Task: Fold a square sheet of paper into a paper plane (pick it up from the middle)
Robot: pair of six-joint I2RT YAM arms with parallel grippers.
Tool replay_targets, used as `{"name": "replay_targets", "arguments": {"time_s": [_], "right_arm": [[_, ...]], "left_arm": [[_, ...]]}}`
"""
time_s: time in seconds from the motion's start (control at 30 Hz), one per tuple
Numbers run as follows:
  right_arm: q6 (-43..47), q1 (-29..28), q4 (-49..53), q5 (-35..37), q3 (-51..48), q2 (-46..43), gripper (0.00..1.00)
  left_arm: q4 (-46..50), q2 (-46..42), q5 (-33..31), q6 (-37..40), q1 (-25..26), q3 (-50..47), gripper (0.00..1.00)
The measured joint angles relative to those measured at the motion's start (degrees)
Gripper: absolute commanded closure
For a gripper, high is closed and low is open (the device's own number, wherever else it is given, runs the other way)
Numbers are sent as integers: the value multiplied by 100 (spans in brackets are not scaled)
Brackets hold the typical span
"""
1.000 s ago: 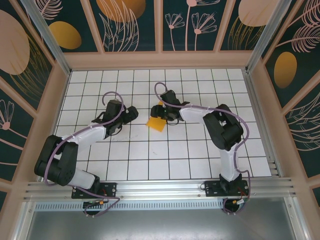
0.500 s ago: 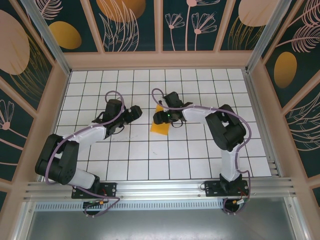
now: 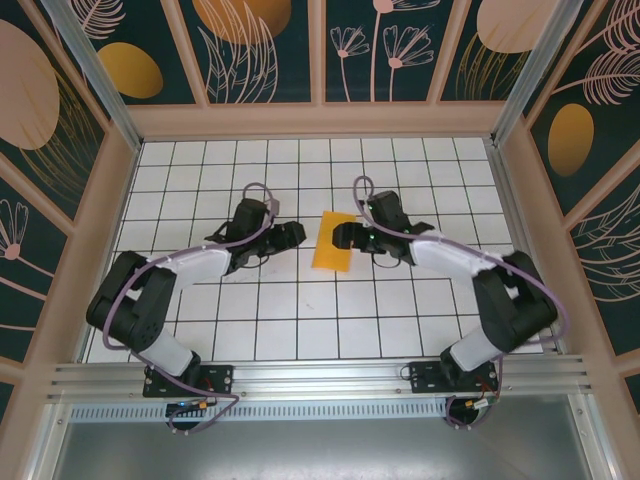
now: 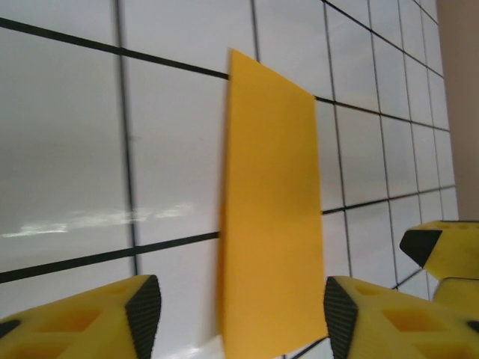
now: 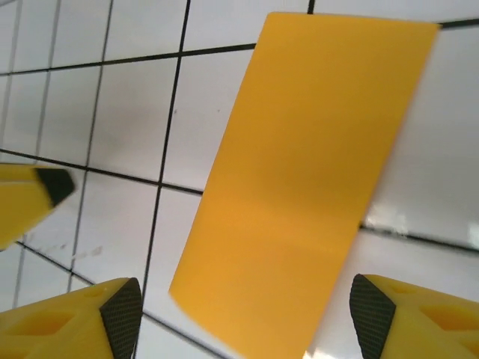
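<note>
Folded square sheet of paper (image 3: 328, 245) flat on tabletop (image 3: 300, 310); my left hand (image 3: 293, 235) just left of it, my right hand (image 3: 341, 236) just right, both wide, empty.

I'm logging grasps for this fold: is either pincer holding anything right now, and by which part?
Nothing is held. The folded orange-yellow paper sheet lies flat on the table, between the open left pincer and the open right pincer.

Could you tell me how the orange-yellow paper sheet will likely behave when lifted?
The sheet looks very thin and lies flat on the glossy table, so it is probably light and floppy, likely sagging either side of a grip. With no raised edge visible, it may slide rather than lift.
</note>
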State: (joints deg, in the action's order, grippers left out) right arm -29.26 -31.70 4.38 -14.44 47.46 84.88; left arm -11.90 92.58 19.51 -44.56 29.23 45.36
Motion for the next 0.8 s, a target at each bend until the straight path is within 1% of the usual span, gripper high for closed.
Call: {"name": "replay_targets", "arguments": {"time_s": [0.07, 0.13, 0.23, 0.3, 0.47, 0.8], "right_arm": [[-573, 0, -151, 118, -422, -490, 23], [-1036, 0, -269, 199, -728, -785, 25], [-1587, 0, -424, 216, -1003, -872, 29], [-1882, 0, -503, 197, -1106, -835, 33], [-2402, 0, -767, 103, -1187, -509, 36], [-2706, -131, -1152, -79, -1187, 164, 44]], "left_arm": [[-120, 269, 140, -33, 155, 225, 51], [-240, 573, 258, -94, 247, 455, 54], [-356, 1029, 350, -177, 337, 782, 57], [-376, 1250, 393, -223, 363, 955, 58], [-376, 1449, 380, -229, 374, 1222, 58], [-367, 1458, 291, -229, 374, 1263, 57]]}}
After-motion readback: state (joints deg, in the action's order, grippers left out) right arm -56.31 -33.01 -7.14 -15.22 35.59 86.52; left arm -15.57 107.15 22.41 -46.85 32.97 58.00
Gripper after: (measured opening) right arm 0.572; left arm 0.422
